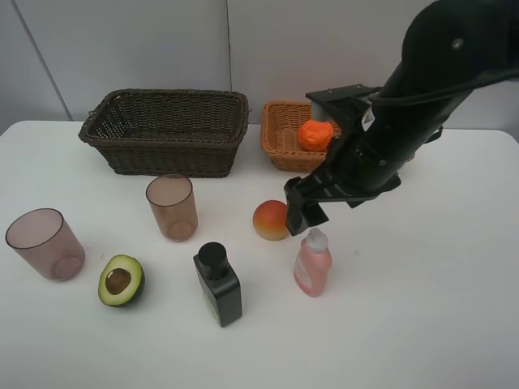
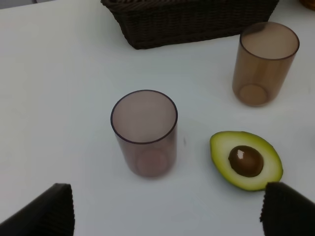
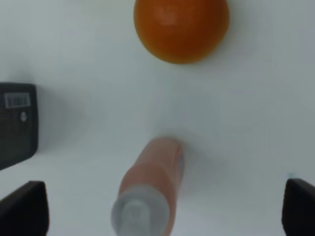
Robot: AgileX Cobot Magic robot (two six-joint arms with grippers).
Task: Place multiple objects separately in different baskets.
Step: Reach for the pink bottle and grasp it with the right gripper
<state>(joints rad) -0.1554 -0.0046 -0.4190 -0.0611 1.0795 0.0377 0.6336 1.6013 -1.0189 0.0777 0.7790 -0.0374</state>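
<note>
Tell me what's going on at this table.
The right gripper hangs open just above the pink bottle with the white cap, beside the orange-yellow peach. An orange tangerine already lies in the light tan wicker basket. The left gripper, also open, is held back from a translucent brownish cup and the halved green avocado, touching neither.

Right gripper hangs just above the pink bottle's white cap!
The peach sits just left of that gripper on the white table. At the far side, a tangerine lies in the light basket, with the dark basket to its left. One cup stands mid-table, another cup far left; nearer, the halved avocado lies left of the upright black bottle.
</note>
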